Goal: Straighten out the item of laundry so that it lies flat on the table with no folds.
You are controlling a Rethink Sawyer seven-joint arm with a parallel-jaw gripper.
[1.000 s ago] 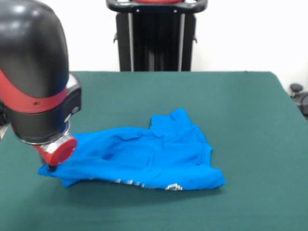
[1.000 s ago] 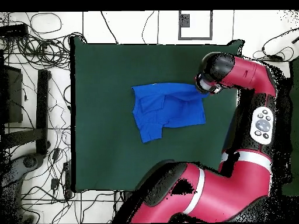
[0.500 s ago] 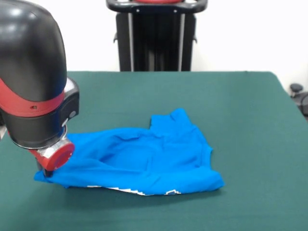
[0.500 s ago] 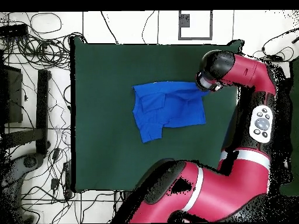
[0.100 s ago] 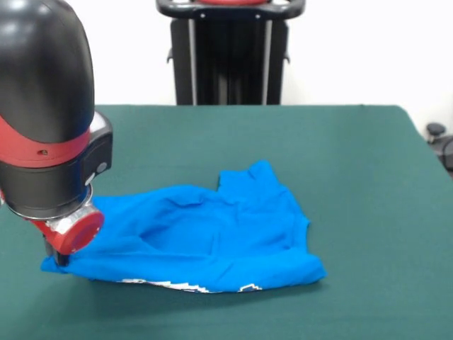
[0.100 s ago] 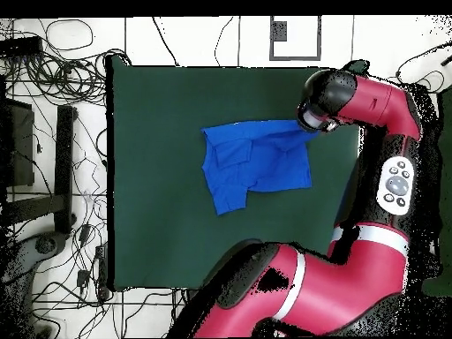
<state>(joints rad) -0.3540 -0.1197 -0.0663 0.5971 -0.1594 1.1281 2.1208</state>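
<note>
The item of laundry (image 5: 212, 234), a bright blue T-shirt, lies crumpled on the green table (image 5: 354, 156), with a strip of white graphic showing under its near hem. One sleeve sticks up toward the far side. My gripper (image 5: 58, 259) is at the shirt's left corner, mostly hidden behind the red and black wrist, shut on that corner, which is stretched toward it. From above, the shirt (image 6: 256, 163) sits near the middle of the table (image 6: 177, 221), and the gripper (image 6: 309, 124) holds its upper right corner.
A black stand (image 5: 230, 49) rises behind the table's far edge. In the overhead view the arm (image 6: 388, 177) runs along the table's right side, and cables (image 6: 53, 71) lie on the floor to the left.
The gripper has moved left and toward the near edge in the front view, dragging the shirt's corner with it. The cloth has stretched out and lies flatter.
</note>
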